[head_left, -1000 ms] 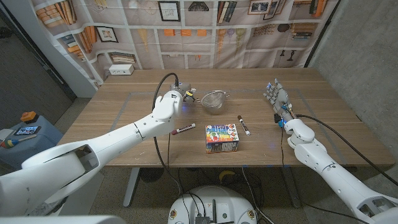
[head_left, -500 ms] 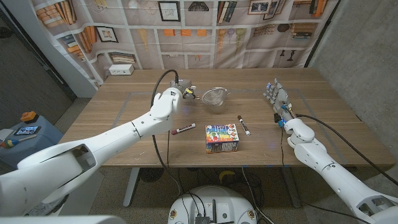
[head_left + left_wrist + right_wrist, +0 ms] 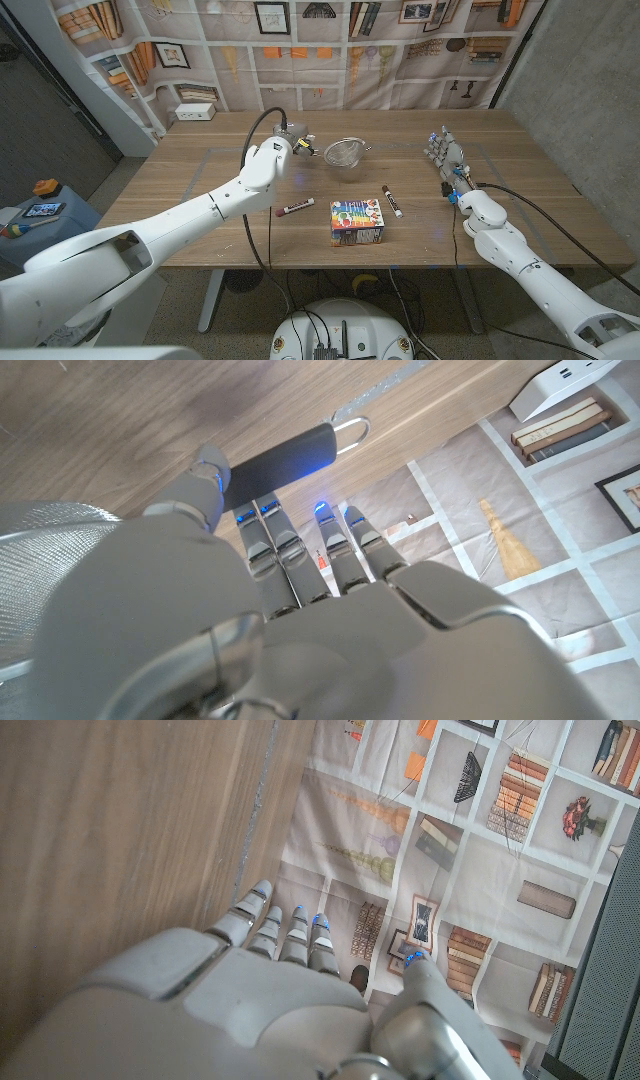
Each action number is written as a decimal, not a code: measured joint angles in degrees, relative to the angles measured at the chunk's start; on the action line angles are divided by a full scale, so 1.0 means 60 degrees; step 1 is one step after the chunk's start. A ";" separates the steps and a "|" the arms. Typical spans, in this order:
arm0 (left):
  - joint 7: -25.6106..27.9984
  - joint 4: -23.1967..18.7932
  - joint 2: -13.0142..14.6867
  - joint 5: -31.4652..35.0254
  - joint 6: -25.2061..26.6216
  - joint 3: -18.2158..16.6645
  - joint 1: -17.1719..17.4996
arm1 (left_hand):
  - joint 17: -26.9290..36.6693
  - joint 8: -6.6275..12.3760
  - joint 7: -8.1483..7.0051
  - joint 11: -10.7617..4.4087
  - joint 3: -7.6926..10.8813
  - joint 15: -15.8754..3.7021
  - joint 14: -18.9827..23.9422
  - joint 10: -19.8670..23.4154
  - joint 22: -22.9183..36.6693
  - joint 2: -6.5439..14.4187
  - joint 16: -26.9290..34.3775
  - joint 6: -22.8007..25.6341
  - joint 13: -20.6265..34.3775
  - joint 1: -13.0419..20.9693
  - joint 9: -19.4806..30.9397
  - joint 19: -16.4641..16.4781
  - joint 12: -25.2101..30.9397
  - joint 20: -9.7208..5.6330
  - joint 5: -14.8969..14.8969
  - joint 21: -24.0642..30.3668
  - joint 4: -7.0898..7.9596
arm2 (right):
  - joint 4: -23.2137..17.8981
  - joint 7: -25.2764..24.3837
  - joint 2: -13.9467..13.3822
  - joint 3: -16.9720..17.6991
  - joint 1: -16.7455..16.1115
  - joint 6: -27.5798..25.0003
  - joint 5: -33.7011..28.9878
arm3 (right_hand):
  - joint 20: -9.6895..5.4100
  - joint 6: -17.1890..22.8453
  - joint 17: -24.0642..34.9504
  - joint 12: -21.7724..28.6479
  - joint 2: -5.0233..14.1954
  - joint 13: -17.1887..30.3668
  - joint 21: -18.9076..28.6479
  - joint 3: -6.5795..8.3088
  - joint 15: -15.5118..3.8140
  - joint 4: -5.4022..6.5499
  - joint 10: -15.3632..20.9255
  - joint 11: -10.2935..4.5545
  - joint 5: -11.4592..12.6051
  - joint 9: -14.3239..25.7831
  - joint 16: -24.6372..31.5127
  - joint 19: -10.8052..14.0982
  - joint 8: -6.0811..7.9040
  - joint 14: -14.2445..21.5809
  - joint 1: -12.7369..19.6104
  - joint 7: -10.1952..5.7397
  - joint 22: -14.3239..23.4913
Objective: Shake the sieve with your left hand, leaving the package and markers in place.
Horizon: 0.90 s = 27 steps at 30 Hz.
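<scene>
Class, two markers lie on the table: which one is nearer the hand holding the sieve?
The marker left of the package, with the dark red label; the other marker lies farther from the left hand.

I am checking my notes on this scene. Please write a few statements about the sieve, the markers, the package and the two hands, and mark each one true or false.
1. The left hand holds the sieve by its black handle. True.
2. The sieve lies upside down on top of the package. False: it is at the left hand, behind the package, apart from it.
3. One marker lies left of the package and another marker lies at its right. True.
4. The right hand grips a marker. False: it holds nothing, far from both markers.
</scene>
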 measured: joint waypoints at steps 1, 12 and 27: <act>-0.0014 0.0000 0.0000 0.0043 -0.0016 0.0000 0.0000 | 0.0000 0.0000 0.0000 0.0000 0.0000 0.0000 0.0000 0.0000 0.0000 0.0000 0.0000 0.0000 0.0000 0.0000 0.0000 0.0000 0.0000 0.0000 -0.0014 0.0000 0.0000 | -0.0001 0.0000 0.0000 0.0001 0.0000 0.0000 0.0000 | 0.0000 0.0000 0.0000 0.0000 0.0000 0.0000 0.0000 0.0000 0.0000 0.0000 0.0000 0.0000 0.0000 0.0000 0.0000 0.0000 0.0000 0.0000 0.0000 0.0000 0.0000; -0.0211 -0.0049 -0.0044 0.0494 0.0053 -0.0056 0.0056 | 0.0000 -0.0014 -0.0015 0.0003 -0.0014 0.0000 0.0000 0.0069 0.0000 0.0000 0.0000 0.0015 0.0004 0.0000 0.0002 0.0052 -0.0033 -0.0051 -0.0023 0.0000 -0.0012 | -0.0030 -0.0011 -0.0022 0.0025 -0.0040 0.0000 -0.0007 | 0.0000 0.0000 0.0001 0.0000 0.0001 0.0000 0.0000 0.0040 0.0000 -0.0040 0.0000 0.0000 0.0000 0.0000 0.0000 0.0000 0.0000 0.0000 -0.0001 0.0000 0.0000; -0.0355 -0.0085 -0.0209 0.0792 0.0236 -0.0232 0.0263 | 0.0000 -0.0054 -0.0015 0.0036 -0.0072 -0.0036 0.0036 0.0102 0.0000 0.0000 -0.0047 0.0017 0.0006 0.0000 0.0004 0.0051 0.0002 -0.0051 -0.0033 0.0000 -0.0004 | -0.0059 0.0016 -0.0063 0.0061 -0.0097 0.0023 0.0025 | 0.0000 0.0000 0.0002 0.0000 0.0089 0.0000 0.0000 0.0039 0.0000 -0.0040 0.0000 0.0000 0.0000 0.0000 0.0000 0.0000 0.0000 0.0000 -0.0089 0.0000 0.0000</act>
